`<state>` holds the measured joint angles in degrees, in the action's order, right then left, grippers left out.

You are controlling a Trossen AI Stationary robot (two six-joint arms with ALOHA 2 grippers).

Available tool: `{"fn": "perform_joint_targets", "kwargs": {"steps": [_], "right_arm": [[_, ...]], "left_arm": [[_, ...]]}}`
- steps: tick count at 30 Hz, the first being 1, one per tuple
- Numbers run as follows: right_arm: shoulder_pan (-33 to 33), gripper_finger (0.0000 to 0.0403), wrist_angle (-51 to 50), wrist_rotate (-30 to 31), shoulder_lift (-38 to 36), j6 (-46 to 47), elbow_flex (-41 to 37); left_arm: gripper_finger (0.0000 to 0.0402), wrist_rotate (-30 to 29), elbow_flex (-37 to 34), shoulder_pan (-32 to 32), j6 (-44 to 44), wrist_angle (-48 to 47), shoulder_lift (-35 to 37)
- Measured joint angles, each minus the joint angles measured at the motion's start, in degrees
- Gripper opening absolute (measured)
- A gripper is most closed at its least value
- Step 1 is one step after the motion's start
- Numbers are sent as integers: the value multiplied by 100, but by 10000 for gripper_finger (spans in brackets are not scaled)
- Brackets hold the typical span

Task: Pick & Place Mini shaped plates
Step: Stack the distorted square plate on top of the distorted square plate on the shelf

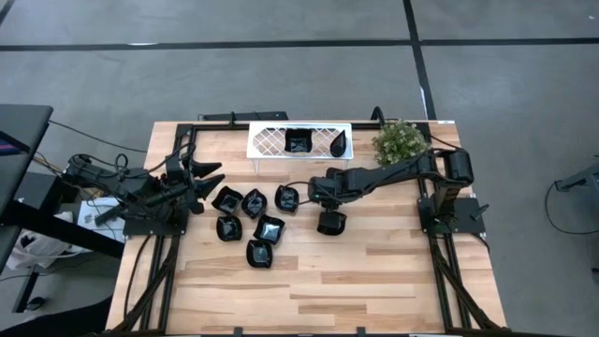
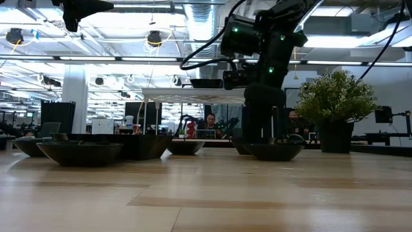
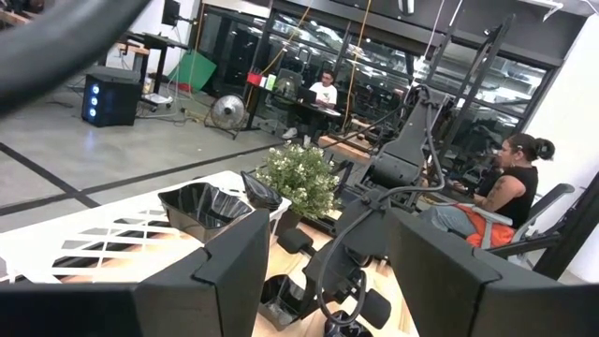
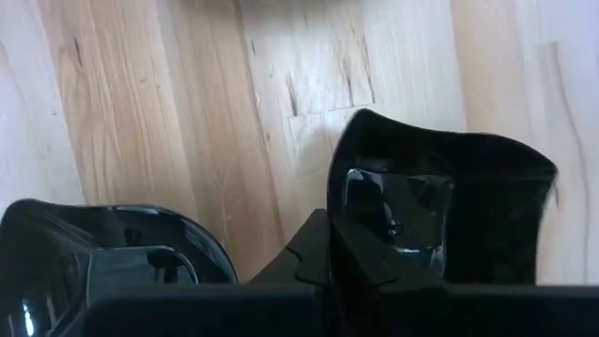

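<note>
Between my right gripper's (image 4: 323, 267) fingers sits the rim of one mini plate (image 4: 440, 220), pinched just above the table (image 1: 374, 271). That glossy rim could slip, dropping it onto neighbouring mini shaped plates (image 1: 253, 225).

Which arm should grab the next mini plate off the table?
Right, probably. The right gripper is already down at a squarish black plate, one finger over its rim in the right wrist view. The left gripper is parked open at the table's left edge.
</note>
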<state>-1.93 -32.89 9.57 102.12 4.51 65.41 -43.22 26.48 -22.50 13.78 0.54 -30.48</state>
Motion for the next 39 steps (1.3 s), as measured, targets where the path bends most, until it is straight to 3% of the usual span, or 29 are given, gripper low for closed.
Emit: {"fn": "perform_joint_targets", "kwargs": {"steps": [17, 29, 39], "right_arm": [[301, 0, -1459, 238, -13, -696, 1559], [295, 0, -2366, -1480, -17, -1391, 2742], [293, 0, -2368, -1573, -19, -1370, 2953]], "left_arm": [[214, 0, 0, 0, -4, 0, 0], [214, 0, 0, 1, -2, -1, -1], [214, 0, 0, 2, -2, 0, 0]]}}
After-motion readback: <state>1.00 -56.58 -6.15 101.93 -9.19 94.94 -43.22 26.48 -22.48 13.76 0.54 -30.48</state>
